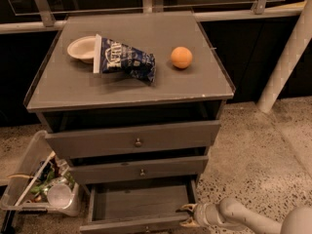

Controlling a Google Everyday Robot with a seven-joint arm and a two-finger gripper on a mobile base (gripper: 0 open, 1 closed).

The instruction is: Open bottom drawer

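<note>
The bottom drawer [139, 204] of the grey cabinet is pulled out, and its plain grey inside shows. Its front [131, 225] lies at the lower edge of the view, with the knob just cut off. My gripper [187, 215] is at the drawer's right front corner, level with the front panel. My pale arm [243, 217] reaches in from the lower right. The mid-sized drawer [141, 169] and the tall top drawer [136, 139] above are each slightly ajar.
On the cabinet top [195, 82] lie a white bowl [82, 48], a blue chip bag [124, 60] and an orange [181, 57]. A clear bin [41, 189] of trash stands on the floor to the left. A white post [285, 62] rises at right.
</note>
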